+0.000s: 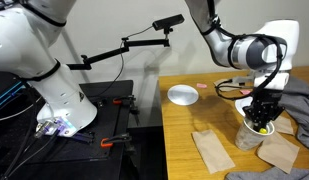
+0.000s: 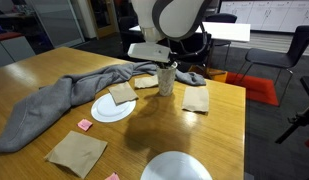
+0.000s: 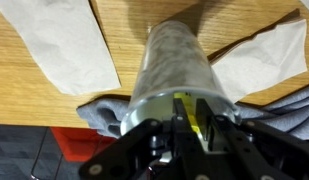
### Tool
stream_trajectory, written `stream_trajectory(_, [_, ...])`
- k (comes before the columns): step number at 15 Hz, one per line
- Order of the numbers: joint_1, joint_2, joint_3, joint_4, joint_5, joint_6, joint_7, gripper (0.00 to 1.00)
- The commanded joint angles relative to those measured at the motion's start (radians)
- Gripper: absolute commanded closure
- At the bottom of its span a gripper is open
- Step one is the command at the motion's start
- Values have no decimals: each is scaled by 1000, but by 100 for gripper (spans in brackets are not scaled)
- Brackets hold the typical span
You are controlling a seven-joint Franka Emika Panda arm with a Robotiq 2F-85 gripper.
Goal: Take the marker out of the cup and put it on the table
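Light brown wooden bench (image 2: 229,130) carries a grey cloth (image 2: 49,110), brown paper napkins (image 2: 77,152), a white plate (image 2: 99,113) and the cup (image 2: 166,82), which stands upright just beside the cloth. Over its rim the claw (image 3: 198,108) is clenched on the yellow marker (image 3: 197,126), which sits in the cup with its top between the fingers in the wrist view

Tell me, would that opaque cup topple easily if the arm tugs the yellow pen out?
Quite possibly. The cup looks tall, with a base narrower than its rim, so it seems apt to tip. Its opaque wall could be thin plastic, probably light. The gripper hangs over the rim at the marker, so a straight upward pull should disturb it least.
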Motion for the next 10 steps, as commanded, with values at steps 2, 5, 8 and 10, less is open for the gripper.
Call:
stream_trajectory(2, [37,-44,-25,-30,9,-22,-10,96])
stream_trajectory(5, [62,-79,-39,-59,-4,-22,2,96])
stream_trajectory(8, [91,-127,-56,-91,-19,-32,9,96])
stream_trajectory(10, [109,-162,-65,-112,-32,-50,15,96])
